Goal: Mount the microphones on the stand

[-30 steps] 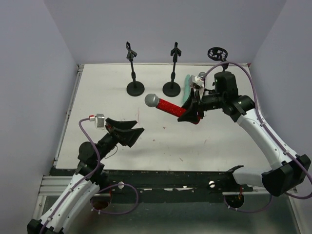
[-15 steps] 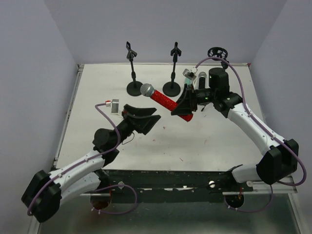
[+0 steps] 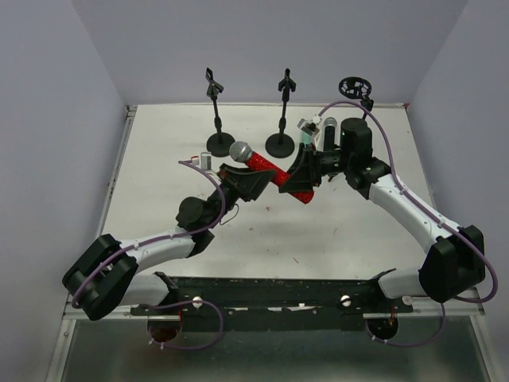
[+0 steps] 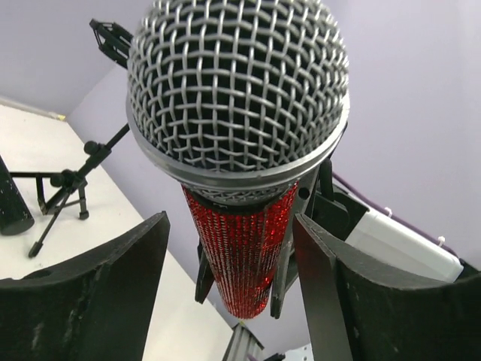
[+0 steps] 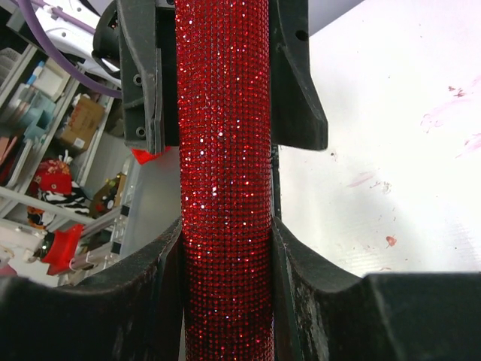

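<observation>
The left arm (image 3: 151, 251) reaches from the near edge of the white surface (image 3: 159, 151) diagonally toward the middle. Its left fingers (image 3: 253, 181) stand apart on either side of the red microphone (image 3: 268, 168), just below the silver mesh head (image 3: 241, 151). In the left wrist view a sliver of background shows between the glittering red handle and the finger on one side, while the other finger stands very close to it. From these views I cannot tell whether either pad presses on the handle.

The microphone hangs above the middle of the surface, tilted, with its head pointing to the far left and its tail end toward the near right. The right fingers (image 3: 301, 179) are clamped on the lower part of the handle, and the right wrist view shows both pads tight against the red body.

Behind it, near the far edge, two black stands rise from round bases, one to the left (image 3: 220, 144) and one just behind the microphone (image 3: 280, 146), each topped with a clip. A third holder with a round ring (image 3: 355, 86) sits at the far right corner.
</observation>
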Robot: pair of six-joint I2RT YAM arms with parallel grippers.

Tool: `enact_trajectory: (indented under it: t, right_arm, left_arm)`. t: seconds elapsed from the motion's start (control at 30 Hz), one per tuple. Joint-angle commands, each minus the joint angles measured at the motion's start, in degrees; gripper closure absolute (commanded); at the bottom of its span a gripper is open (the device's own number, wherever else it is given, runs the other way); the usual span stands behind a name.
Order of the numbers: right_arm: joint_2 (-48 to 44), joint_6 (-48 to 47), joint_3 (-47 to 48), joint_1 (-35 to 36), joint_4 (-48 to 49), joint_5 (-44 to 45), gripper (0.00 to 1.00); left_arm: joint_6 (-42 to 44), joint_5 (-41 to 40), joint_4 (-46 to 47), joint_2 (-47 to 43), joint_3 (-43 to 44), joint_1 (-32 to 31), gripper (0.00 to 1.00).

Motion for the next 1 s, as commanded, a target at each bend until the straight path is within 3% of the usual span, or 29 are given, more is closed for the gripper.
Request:
enact_trajectory:
  t: [0.0,0.53,0.7,0.77,0.83,0.9,0.97]
  right_arm:
    - [-1.24,1.90,-0.65,-0.06,3.67,-1.12,0.83]
    - [-1.33,6.13,-3.28,0.03,8.77,-2.61,0.82]
    - [-1.42,5.86,-3.55,0.03,8.78,-2.52,0.82]
    - [-1.42,5.43,-3.46,0.03,8.43,-2.52,0.80]
    - [-1.68,4.20,-3.11,-0.06,6.85,-2.26,0.71]
    - [-1.94,1.13,-2.15,-0.06,3.52,-1.82,0.52]
    - [-2.56,-3.08,-0.48,-0.06,-1.57,-1.03,0.11]
  left_arm:
    - [0.46,-4.37,9.78,-1.89,0.04,-0.50,0.29]
    - [4.59,-5.68,2.75,-3.73,2.24,-0.50,0.41]
    - [8.19,-5.69,-1.55,-5.84,3.12,-0.50,0.59]
    - [10.04,-4.99,-3.22,-6.81,3.21,-0.42,0.82]
    - [11.71,-4.72,-5.24,-8.12,3.55,-0.42,1.00]
    - [13.55,-4.46,-8.49,-10.14,3.73,-0.33,1.00]
    - [15.57,-3.41,-11.82,-12.42,3.64,-0.07,1.00]
